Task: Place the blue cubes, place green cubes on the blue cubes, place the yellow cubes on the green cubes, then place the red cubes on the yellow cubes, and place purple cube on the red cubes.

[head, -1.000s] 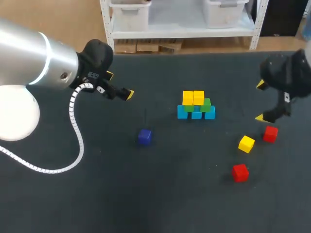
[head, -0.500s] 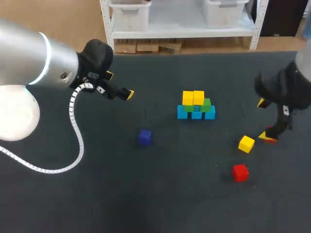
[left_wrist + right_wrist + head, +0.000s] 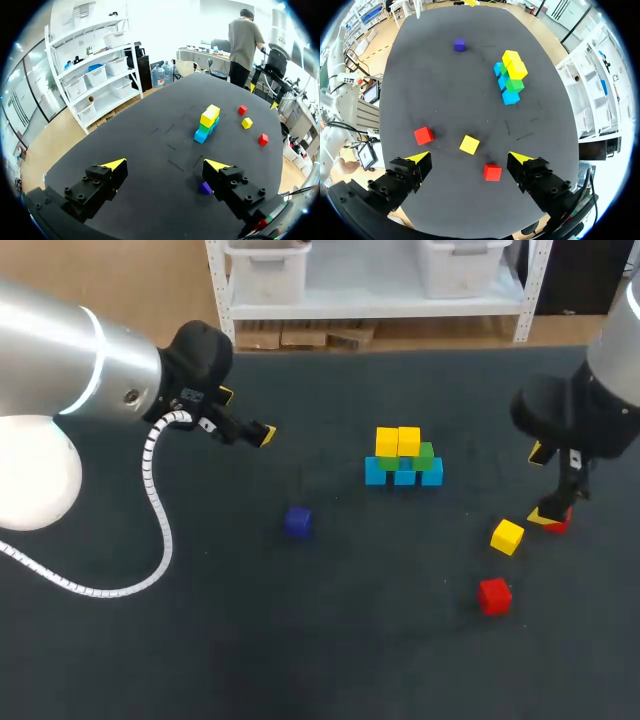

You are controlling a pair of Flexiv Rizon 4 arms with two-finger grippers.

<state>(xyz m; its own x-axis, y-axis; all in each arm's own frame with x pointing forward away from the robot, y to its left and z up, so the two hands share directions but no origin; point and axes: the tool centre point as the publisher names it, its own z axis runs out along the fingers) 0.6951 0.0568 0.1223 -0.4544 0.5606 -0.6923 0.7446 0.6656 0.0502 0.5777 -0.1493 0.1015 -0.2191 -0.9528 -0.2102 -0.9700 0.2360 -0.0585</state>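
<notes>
Yellow-tipped fingers spread wide, the right gripper hangs released over a small red cube, which lies between the fingers and touches neither. In the head view, a loose yellow cube sits near that cube's nine o'clock and a second red cube at its seven. The stack of blue, green and yellow cubes stands mid-way across the dark surface, with a small purple cube at its eight o'clock. The left gripper, also released, hovers at the stack's nine o'clock.
</notes>
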